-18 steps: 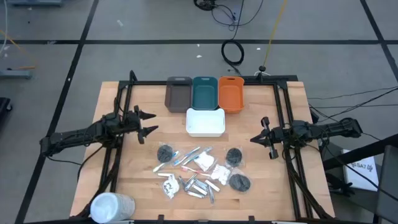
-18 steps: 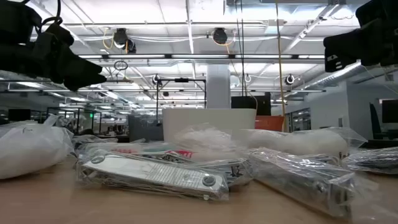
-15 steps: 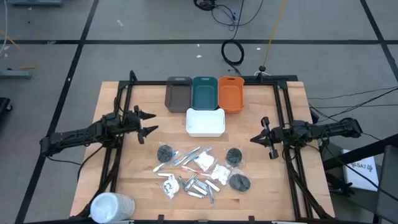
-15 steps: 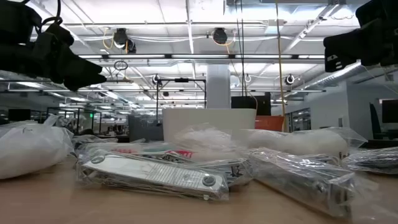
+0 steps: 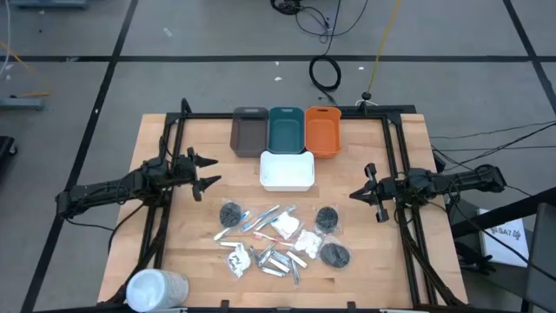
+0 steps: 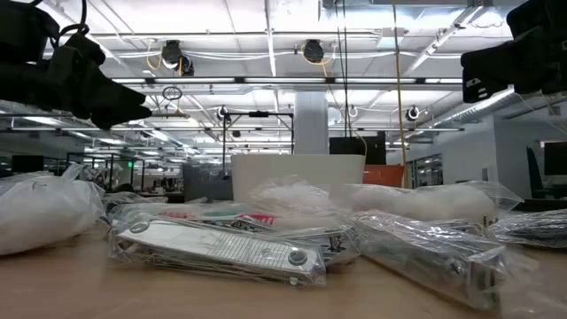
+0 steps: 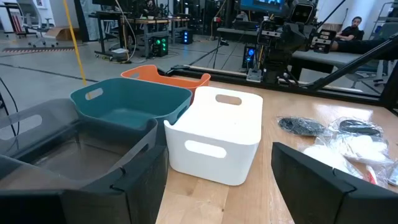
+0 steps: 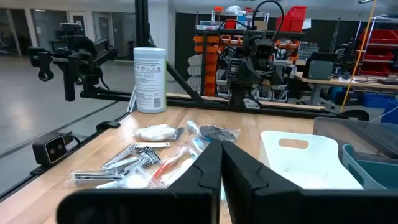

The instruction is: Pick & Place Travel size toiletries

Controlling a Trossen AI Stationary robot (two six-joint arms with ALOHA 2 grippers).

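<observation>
The travel size toiletries [image 5: 278, 236] lie in a loose pile on the near middle of the table. The pile holds dark round discs [image 5: 327, 218], slim sticks in clear wrap [image 5: 265, 217], white packets [image 5: 304, 241] and silver sachets [image 5: 274, 259]. The low view shows wrapped silver pieces [image 6: 221, 248] up close. My left gripper [image 5: 208, 172] hovers open over the table's left side, left of the white tray [image 5: 287, 170], with its fingers spread wide in its wrist view [image 7: 217, 155]. My right gripper [image 5: 354, 193] hovers shut over the right side, right of the pile [image 8: 161, 165]; its fingers meet in its wrist view [image 8: 222, 146].
Grey [image 5: 248, 132], teal [image 5: 285, 129] and orange [image 5: 322, 132] trays stand in a row at the far edge. The white tray sits just in front of them. A big white cylinder [image 5: 156, 289] stands at the near left corner. Bare wood lies on either side of the pile.
</observation>
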